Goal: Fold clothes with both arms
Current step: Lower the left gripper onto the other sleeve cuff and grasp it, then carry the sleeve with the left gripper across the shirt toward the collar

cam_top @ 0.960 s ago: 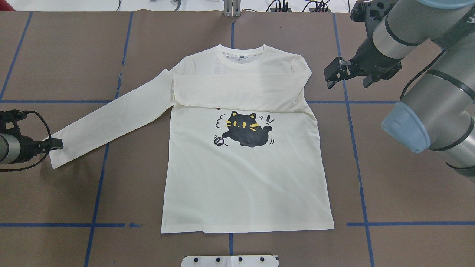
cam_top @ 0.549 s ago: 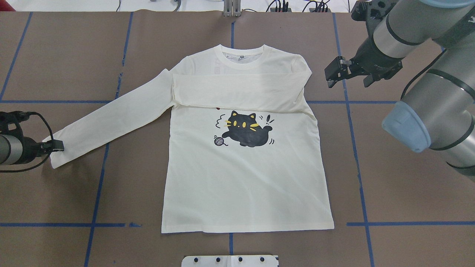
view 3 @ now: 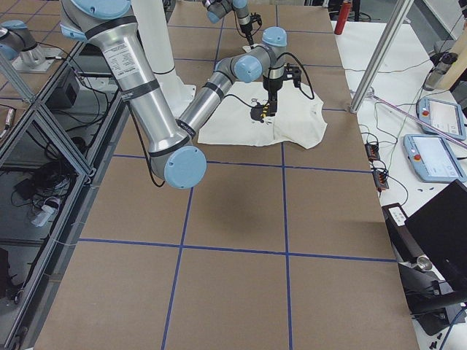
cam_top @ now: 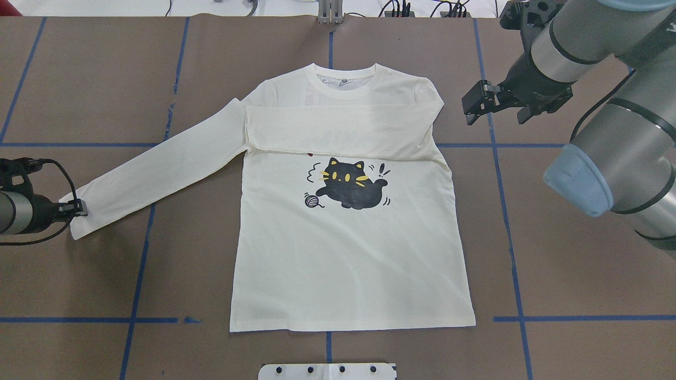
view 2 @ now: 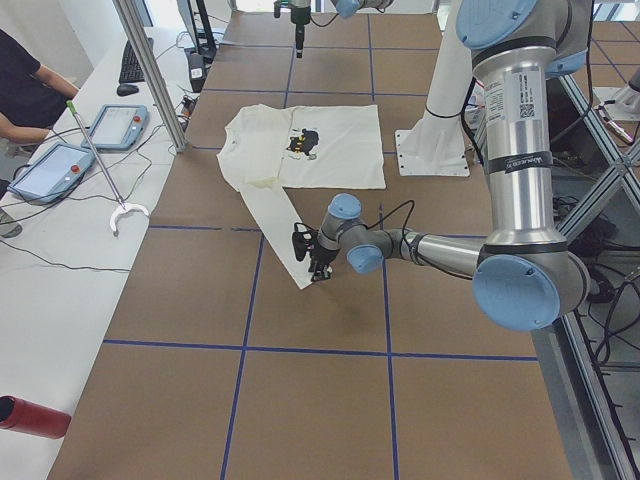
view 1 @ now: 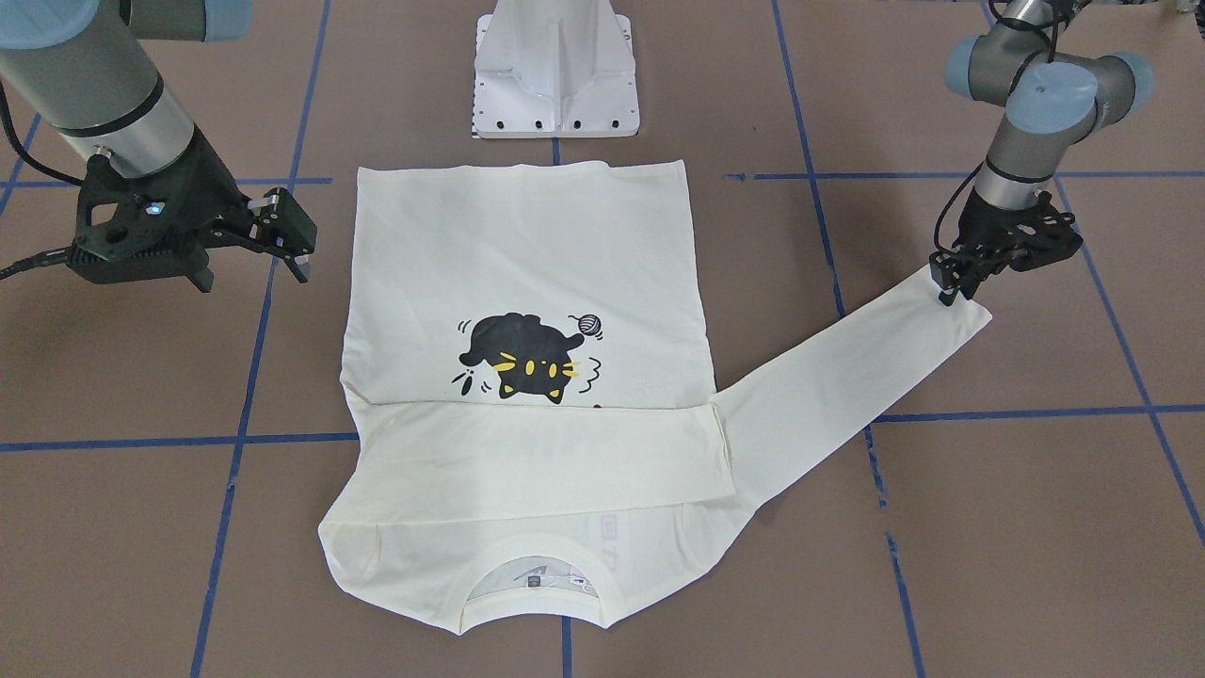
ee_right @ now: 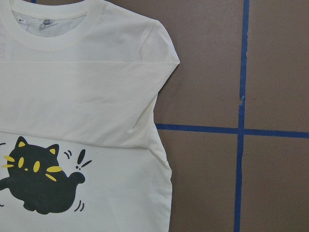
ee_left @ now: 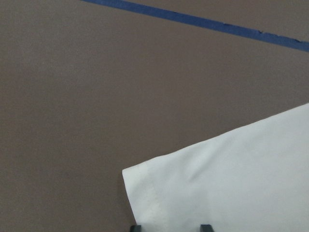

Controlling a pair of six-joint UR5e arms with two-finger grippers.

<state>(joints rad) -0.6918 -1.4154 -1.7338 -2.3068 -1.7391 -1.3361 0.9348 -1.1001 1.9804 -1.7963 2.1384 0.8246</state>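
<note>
T-shirt [cam_top: 348, 253] flat on the table [cam_top: 528, 237], one sleeve folded across the chest. Left gripper [cam_top: 79, 207], jaws parted, straddles the outstretched cuff [ee_left: 145, 193]; we should pinch both layers before lifting. Right gripper [cam_top: 473, 107] hovers released beside the shoulder.

The one sign that reads clearly is a black exclamation mark [ee_right: 81, 158] printed on the T-shirt [cam_top: 348, 253] beside the cat [cam_top: 348, 187]. A scrap of red lettering [cam_top: 309, 154] shows under the folded sleeve [cam_top: 343, 129] but is unreadable. The neck tag [cam_top: 344, 79] and a faint print [cam_top: 308, 96] showing through the cloth are too small to read. So are the sticker [view 2: 527, 100] on the left arm [view 2: 520, 190] and a like one on the right arm [view 3: 149, 109].
</note>
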